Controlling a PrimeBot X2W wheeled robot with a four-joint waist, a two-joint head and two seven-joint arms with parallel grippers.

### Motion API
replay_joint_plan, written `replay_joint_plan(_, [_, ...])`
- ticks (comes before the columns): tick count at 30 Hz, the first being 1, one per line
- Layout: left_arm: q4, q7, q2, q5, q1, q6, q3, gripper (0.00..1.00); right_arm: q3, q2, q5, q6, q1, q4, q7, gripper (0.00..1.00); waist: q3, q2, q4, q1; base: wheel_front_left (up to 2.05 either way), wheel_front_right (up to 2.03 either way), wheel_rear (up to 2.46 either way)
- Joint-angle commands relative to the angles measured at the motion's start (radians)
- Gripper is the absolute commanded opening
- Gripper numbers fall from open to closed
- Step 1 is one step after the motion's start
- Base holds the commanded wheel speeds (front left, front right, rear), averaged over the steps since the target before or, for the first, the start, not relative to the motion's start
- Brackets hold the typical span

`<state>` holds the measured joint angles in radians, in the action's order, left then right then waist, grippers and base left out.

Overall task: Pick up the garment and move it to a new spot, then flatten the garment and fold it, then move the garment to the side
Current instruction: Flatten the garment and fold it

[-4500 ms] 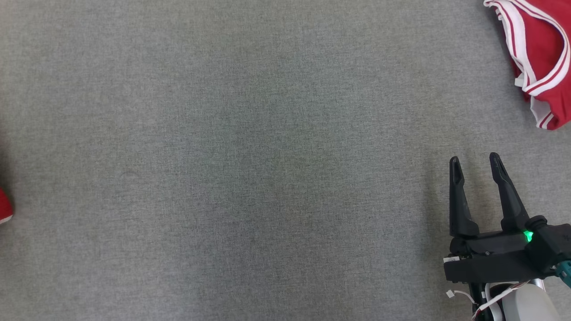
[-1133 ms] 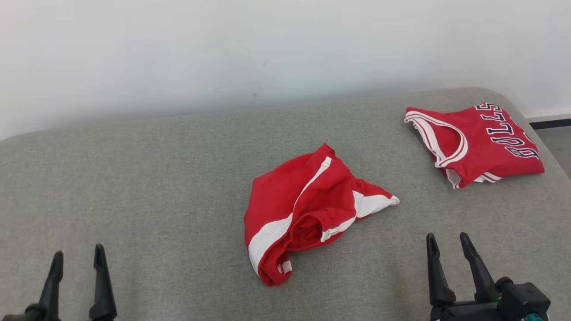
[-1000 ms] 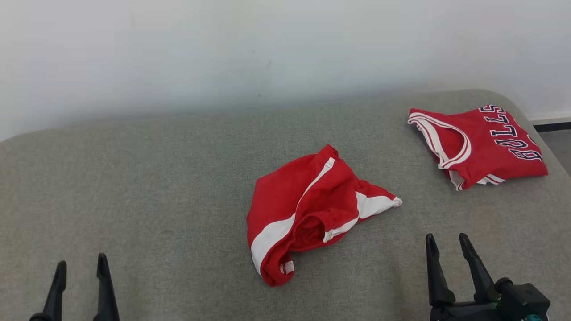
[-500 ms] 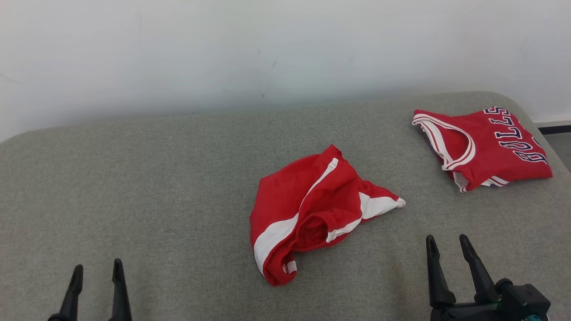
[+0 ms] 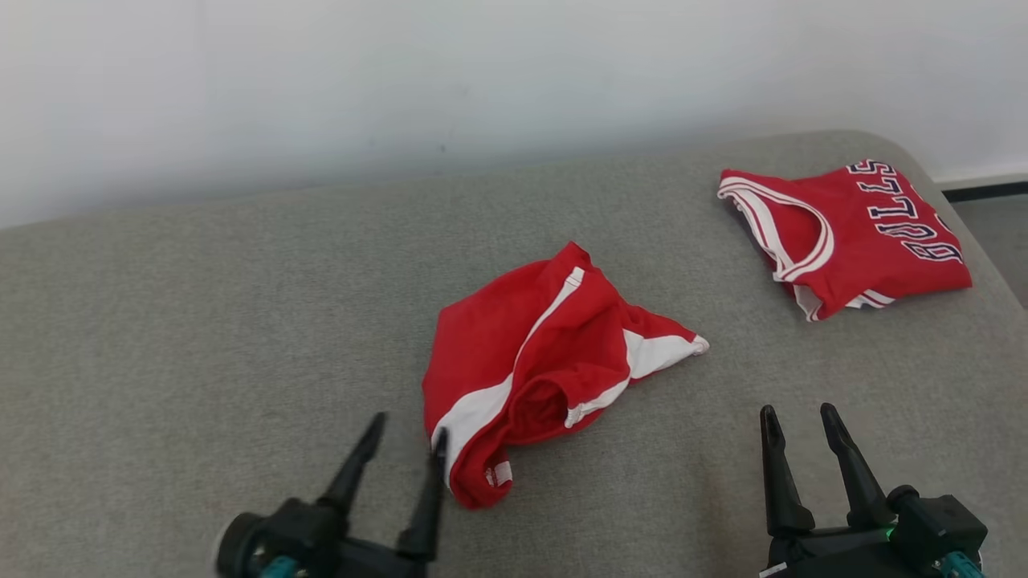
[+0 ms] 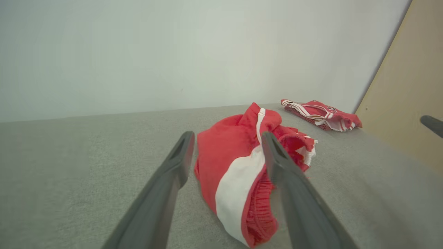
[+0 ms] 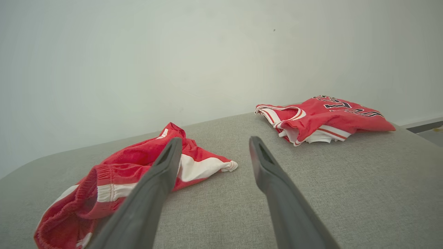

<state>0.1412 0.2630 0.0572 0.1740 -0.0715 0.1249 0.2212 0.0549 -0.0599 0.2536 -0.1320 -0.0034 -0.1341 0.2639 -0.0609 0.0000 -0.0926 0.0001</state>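
The garment (image 5: 546,361) is a pair of crumpled red shorts with white side stripes, lying in a heap in the middle of the grey padded surface (image 5: 201,321). My left gripper (image 5: 409,425) is open at the heap's near left edge, its right fingertip almost at the waistband. In the left wrist view the garment (image 6: 228,155) lies just ahead, between and beyond the spread fingers of the left gripper (image 6: 227,136). My right gripper (image 5: 798,409) is open and empty, to the right of the heap and nearer. The right wrist view has the garment (image 7: 124,155) to the left of the right gripper (image 7: 214,141).
A folded red jersey (image 5: 851,233) with white trim and dark lettering lies at the surface's far right corner, also seen as the jersey (image 7: 322,119). A pale wall backs the surface. A beige panel (image 6: 408,86) stands to the right. Bare grey cloth stretches to the left.
My left gripper has swung right and forward from the lower left up to the garment's near edge. The head camera has shifted slightly. The right gripper has shifted and risen a little; both garments stay put.
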Motion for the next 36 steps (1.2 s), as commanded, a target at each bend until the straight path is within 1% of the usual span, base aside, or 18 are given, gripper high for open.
replay_joint_plan(1, [0.01,0.002,-0.002,0.001,-0.022,0.005,0.024,1.0,0.0,-0.003,0.003,0.003,-0.006,0.002,0.0,1.0,-0.024,0.0,-0.027,-0.0001,0.0,0.0,0.0])
replay_joint_plan(6, [0.065,0.001,-0.003,0.015,-0.091,0.005,0.149,1.0,0.005,0.001,0.011,0.003,-0.026,0.003,0.0,1.0,-0.063,0.0,-0.084,-0.0001,0.0,0.0,0.0])
replay_joint_plan(11, [0.129,0.001,0.003,0.038,-0.146,0.004,0.226,1.0,0.004,0.005,0.019,0.003,-0.042,0.006,0.0,1.0,-0.101,0.0,-0.147,-0.0001,0.0,0.0,0.0])
replay_joint_plan(18, [0.241,0.001,0.016,0.052,-0.213,0.004,0.252,1.0,0.006,0.008,0.025,0.003,-0.056,0.01,0.0,1.0,-0.134,0.0,-0.212,-0.0001,0.0,0.0,0.0])
replay_joint_plan(25, [0.306,0.001,0.008,0.064,-0.279,0.004,0.236,1.0,0.003,0.01,0.027,0.003,-0.066,0.012,0.0,1.0,-0.145,0.0,-0.235,-0.0001,0.0,0.0,0.0])
replay_joint_plan(26, [0.313,0.001,0.006,0.067,-0.286,0.005,0.238,0.67,0.001,0.01,0.025,0.003,-0.064,0.011,0.0,1.0,-0.144,0.0,-0.234,-0.0001,0.0,0.0,0.0])
replay_joint_plan(27, [0.314,0.001,0.004,0.073,-0.295,0.005,0.241,0.4,-0.002,0.01,0.023,0.003,-0.061,0.012,0.0,1.0,-0.141,0.0,-0.231,-0.0001,0.0,0.0,0.0])
replay_joint_plan(28, [0.311,0.001,0.004,0.079,-0.301,0.005,0.24,0.0,-0.004,0.01,0.022,0.003,-0.058,0.012,0.0,1.0,-0.139,0.0,-0.228,-0.0001,0.0,0.0,0.0])
replay_joint_plan(31, [0.304,0.001,0.002,0.092,-0.308,0.005,0.24,0.0,-0.009,0.01,0.019,0.003,-0.051,0.012,0.0,1.0,-0.132,0.0,-0.215,-0.0001,0.0,0.0,0.0])
replay_joint_plan(33, [0.288,0.001,0.003,0.097,-0.317,0.005,0.239,0.0,-0.009,0.01,0.016,0.003,-0.046,0.008,0.0,1.0,-0.116,0.0,-0.191,-0.0001,0.0,0.0,0.0])
replay_joint_plan(36, [0.269,0.001,0.027,0.096,-0.341,0.005,0.236,0.0,-0.004,0.01,0.014,0.003,-0.039,0.003,0.0,1.0,-0.096,0.0,-0.164,-0.0001,0.0,0.0,0.0])
